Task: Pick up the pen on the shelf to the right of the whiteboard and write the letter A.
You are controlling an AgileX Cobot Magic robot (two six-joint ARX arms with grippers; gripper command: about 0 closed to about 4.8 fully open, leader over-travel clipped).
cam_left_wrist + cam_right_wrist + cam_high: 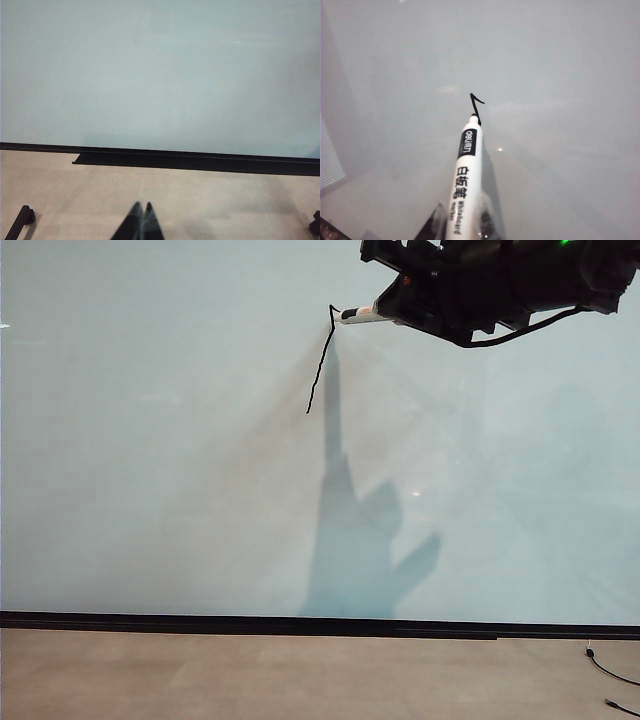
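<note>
The pen (362, 314) lies almost level in the exterior view, its long axis running from the right gripper (395, 306) at upper right toward the left, with the black tip leading and just a little lower than the barrel. The tip touches the whiteboard (150, 460) at the top of a thin black stroke (320, 365) that has a small hook at its upper end and slants down and to the left from there. So far this one slanted line is all that shows of the letter A. In the right wrist view the pen (465, 175) points away from the camera toward the board, its dark label band near the tip and printed text along the white barrel, with the hooked end of the stroke (476, 104) right at the tip.

The right gripper (462, 220) is clamped on the pen, its fingers (485, 220) pressing the lower barrel from both sides. The black right arm enters from the upper right corner of the exterior view, a cable looping beneath it, and casts a tall shadow on the board below.

The left gripper (141, 220) hangs low over the tan floor (210, 200), well short of the board (160, 75) and its black lower strip (200, 162), with its two fingers pressed together, holding nothing
</note>
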